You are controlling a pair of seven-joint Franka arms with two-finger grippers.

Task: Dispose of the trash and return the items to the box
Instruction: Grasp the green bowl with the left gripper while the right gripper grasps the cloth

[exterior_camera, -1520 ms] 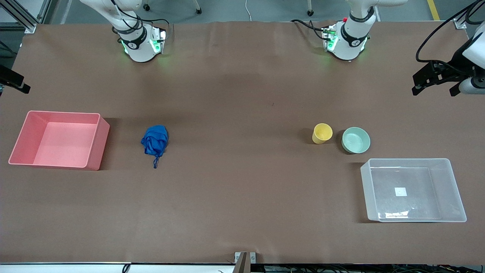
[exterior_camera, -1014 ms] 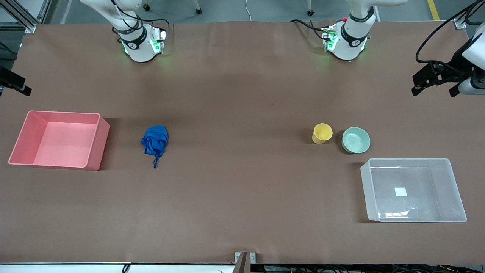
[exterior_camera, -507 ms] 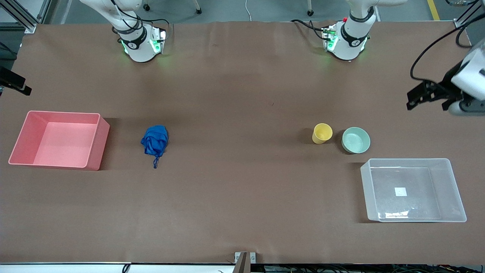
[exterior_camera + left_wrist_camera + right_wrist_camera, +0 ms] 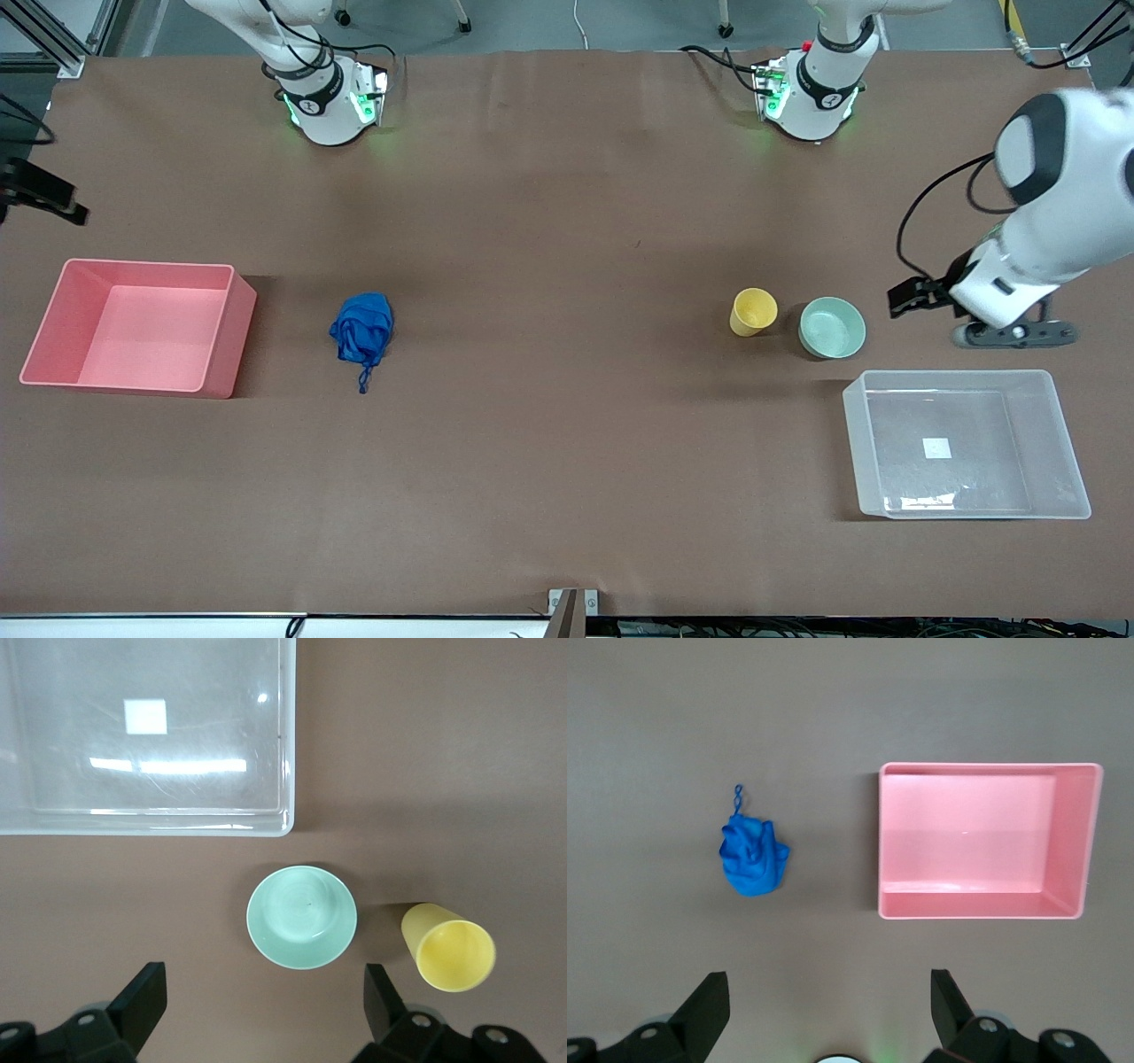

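The left gripper (image 4: 264, 1014) hangs wide open and empty in the air above the desk (image 4: 567, 221), over the bare surface at the left arm's end, just beside the bowl (image 4: 832, 327). The pale green bowl stands upright on the desk with the yellow cup (image 4: 753, 311) just beside it, apart from it, on the side toward the right arm's end. The clear box (image 4: 1059, 425) sits nearer the front camera than the bowl, empty but for a white sticker (image 4: 936, 448) on its bottom.

The right gripper (image 4: 831, 1014) is also spread wide and holds nothing, up over the right arm's end of the desk. The blue trash (image 4: 361, 328) lies on the desk, its string trailing toward the front camera, near the pink bin (image 4: 235, 332) and apart from it.
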